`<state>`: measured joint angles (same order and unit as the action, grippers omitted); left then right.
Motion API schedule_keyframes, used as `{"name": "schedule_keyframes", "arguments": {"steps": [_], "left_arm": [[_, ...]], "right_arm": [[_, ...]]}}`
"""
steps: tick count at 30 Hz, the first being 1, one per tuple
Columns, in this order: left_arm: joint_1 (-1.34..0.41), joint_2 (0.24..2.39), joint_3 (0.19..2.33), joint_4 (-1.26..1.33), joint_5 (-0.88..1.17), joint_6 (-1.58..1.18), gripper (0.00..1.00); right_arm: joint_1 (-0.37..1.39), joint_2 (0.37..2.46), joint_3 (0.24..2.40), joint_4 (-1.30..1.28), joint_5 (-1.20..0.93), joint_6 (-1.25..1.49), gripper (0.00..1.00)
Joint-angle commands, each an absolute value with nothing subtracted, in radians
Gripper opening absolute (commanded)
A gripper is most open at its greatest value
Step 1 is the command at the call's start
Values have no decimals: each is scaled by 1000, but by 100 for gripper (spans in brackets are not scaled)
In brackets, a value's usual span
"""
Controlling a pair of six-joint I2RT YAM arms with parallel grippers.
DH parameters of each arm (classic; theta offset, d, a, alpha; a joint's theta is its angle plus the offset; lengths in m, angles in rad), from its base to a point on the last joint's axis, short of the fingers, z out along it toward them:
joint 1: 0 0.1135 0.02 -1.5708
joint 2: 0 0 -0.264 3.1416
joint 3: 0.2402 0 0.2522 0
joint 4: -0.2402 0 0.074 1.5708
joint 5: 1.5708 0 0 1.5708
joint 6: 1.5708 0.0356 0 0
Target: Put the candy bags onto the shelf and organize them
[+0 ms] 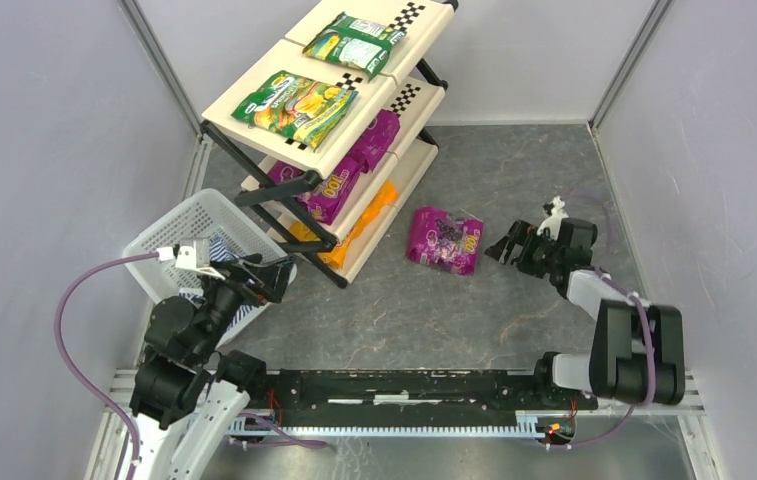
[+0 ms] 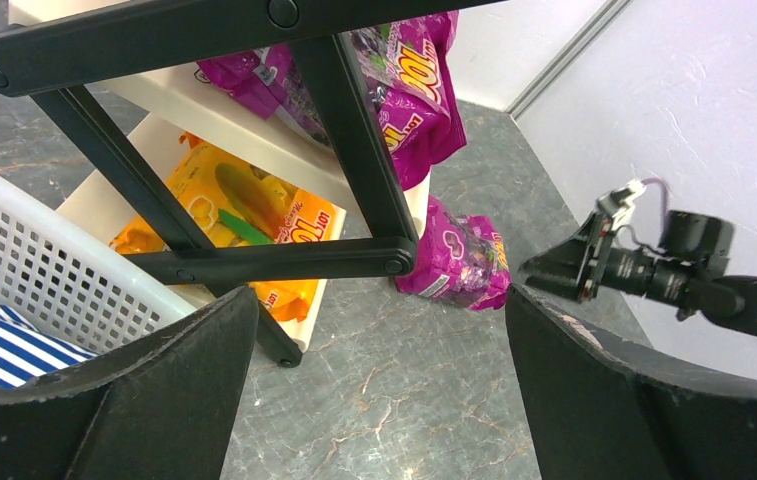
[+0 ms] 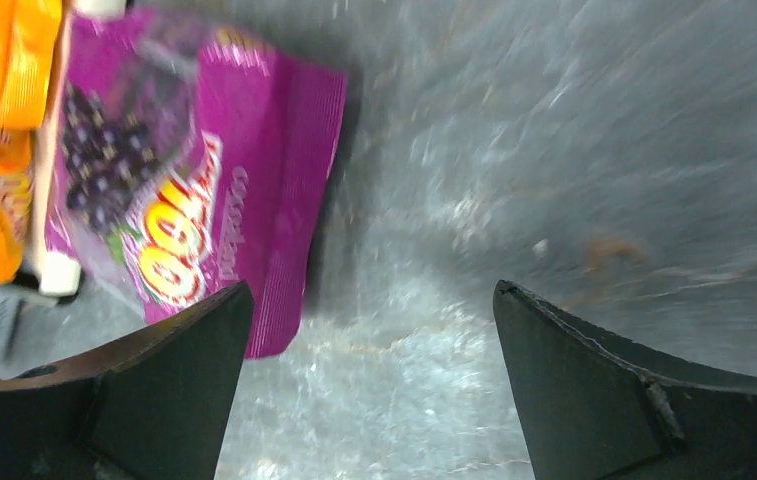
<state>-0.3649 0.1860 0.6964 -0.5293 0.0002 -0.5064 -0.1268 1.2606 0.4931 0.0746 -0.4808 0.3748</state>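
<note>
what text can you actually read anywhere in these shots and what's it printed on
"OOL": big yellow letters on the purple bag on the middle tier.
"OOL": on the orange bag on the bottom tier; the small print beside it is unreadable.
"OOL": on the purple bag on the floor, blurred; the rest is unreadable.
Green bags on the top tier: print too small to read.

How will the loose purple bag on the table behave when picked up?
Purple bag: glossy film, so probably slippery. It lies flat with a crimped edge, so it is likely floppy and would sag from a corner pinch. It looks thin and is probably light; a push may slide it rather than tip it.
</note>
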Motion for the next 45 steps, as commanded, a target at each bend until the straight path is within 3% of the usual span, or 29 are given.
{"name": "schedule_keyframes", "arguments": {"steps": [1, 15, 25, 32, 45], "left_arm": [[-359, 200, 704, -513, -8, -523, 99], [-359, 201, 703, -513, -8, -523, 99], [-359, 220, 703, -513, -5, -525, 99], [-359, 226, 704, -512, -5, -525, 99], [-358, 219, 704, -512, -5, -523, 99]], "right_arm": [[-125, 1374, 429, 332, -784, 532, 98], [-113, 1574, 371, 723, -832, 810, 98], [-16, 1742, 427, 853, -882, 907, 94], [-6, 1788, 410, 926, -900, 934, 78], [-5, 1683, 361, 937, -893, 948, 52]]}}
